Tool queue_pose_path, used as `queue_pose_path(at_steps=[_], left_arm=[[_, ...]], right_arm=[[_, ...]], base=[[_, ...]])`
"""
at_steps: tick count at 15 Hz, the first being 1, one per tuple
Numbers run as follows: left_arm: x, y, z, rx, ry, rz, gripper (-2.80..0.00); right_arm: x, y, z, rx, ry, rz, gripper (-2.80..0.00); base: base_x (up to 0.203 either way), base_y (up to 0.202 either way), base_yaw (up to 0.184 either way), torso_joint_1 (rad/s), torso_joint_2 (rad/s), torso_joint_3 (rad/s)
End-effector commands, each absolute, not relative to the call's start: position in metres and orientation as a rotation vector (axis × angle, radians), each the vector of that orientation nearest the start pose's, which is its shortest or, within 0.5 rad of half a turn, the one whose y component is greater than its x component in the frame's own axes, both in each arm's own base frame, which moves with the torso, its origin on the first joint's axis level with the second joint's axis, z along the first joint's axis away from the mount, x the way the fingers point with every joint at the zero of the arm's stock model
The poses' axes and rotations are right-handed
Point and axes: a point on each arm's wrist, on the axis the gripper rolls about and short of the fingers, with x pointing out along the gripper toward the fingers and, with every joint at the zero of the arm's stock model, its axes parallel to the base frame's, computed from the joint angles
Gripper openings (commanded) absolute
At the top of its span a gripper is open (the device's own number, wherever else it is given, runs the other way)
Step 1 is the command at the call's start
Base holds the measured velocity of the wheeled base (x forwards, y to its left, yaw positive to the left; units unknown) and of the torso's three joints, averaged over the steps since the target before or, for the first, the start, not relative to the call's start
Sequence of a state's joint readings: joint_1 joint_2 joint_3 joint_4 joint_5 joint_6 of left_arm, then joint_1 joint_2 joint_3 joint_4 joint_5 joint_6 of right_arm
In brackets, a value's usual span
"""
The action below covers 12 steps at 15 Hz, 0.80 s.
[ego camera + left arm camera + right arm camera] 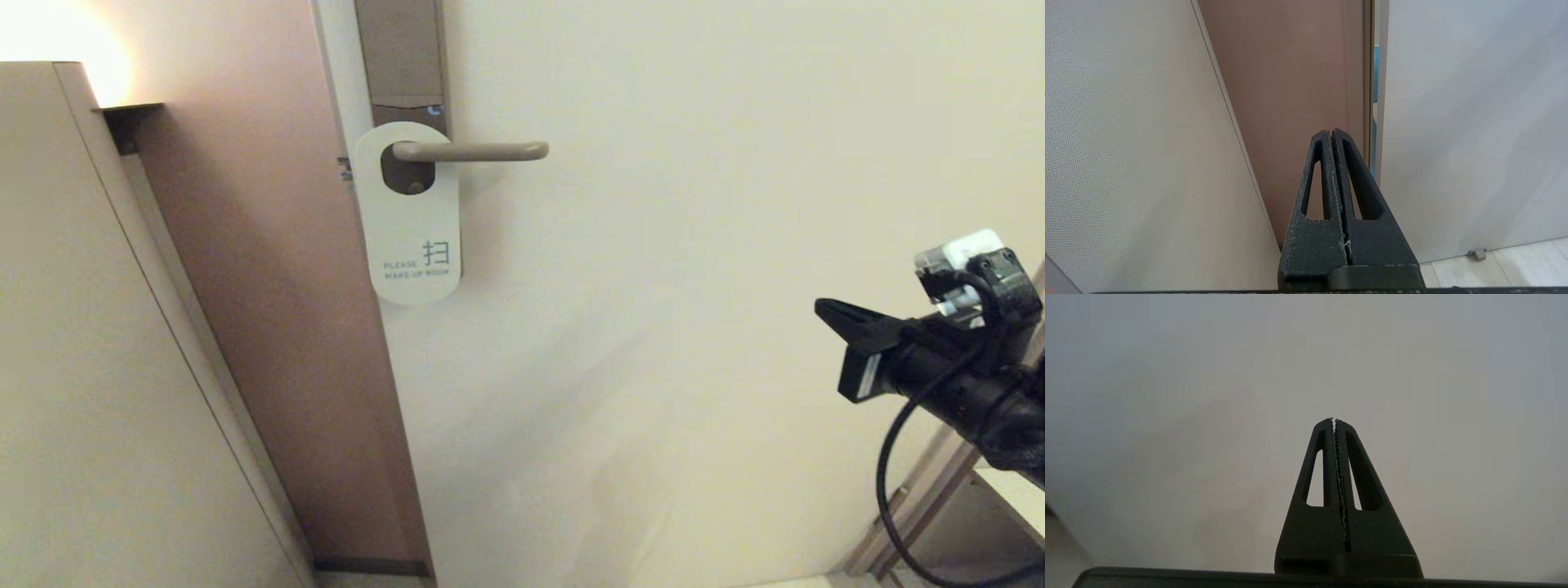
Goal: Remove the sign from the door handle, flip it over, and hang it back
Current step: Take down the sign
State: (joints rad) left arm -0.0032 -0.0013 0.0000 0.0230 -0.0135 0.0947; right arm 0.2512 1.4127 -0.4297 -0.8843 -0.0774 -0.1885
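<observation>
One sign (pixel 411 237) hangs on the door handle (pixel 469 151), white face toward me, reading "PLEASE MAKE UP ROOM" beside a Chinese character; I cannot see its other face. Its oval hole sits around the lever close to the lock plate (pixel 402 57), which is cut off at the top of my head view. The lever runs level to the right of the sign and ends in a rounded tip.

Going left to right: a pale wall panel (pixel 90 367) fills the left side, then a brownish strip of frame (pixel 277 327), then the door (pixel 694 245). A bright glare in the upper left corner washes out whatever is there.

My left hand (pixel 1332 132) shows only in its own wrist view, fingers pressed together with nothing between them, pointing at the gap between frame and door; a small door stop (pixel 1477 253) sits on the floor by the door's foot.

My right hand (pixel 823 309) is at the far right, well apart from the sign and lower than it, fingers closed flat on each other and empty. Its arm is cut off by the picture edge, and its wrist view shows only blank door.
</observation>
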Motion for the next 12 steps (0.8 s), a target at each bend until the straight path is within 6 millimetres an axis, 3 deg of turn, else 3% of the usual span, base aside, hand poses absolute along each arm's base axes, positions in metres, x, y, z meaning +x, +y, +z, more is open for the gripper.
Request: queue_pose_path(at_steps=[1, 7, 12], left_arm=[[-0.023, 0.0, 0.073, 0.095, 0.022, -0.018, -2.8], [-0.023, 0.0, 0.073, 0.095, 0.022, -0.018, -2.8], [-0.023, 0.0, 0.073, 0.095, 0.022, -0.018, -2.8]], right_arm=[[0.172, 0.037, 0.187, -0.195, 0.042, 0.15, -2.8], [0.081, 0.011, 0.144, -0.168, 0.069, 0.073, -2.8], [0.041, 0.001, 0.117, -0.085, 0.158, -0.003, -2.8]], base=[[0.0, 0.0, 0.0, 0.0, 0.0, 0.0], [0.0, 0.0, 0.0, 0.0, 0.0, 0.0], [0.0, 0.0, 0.0, 0.0, 0.0, 0.0]])
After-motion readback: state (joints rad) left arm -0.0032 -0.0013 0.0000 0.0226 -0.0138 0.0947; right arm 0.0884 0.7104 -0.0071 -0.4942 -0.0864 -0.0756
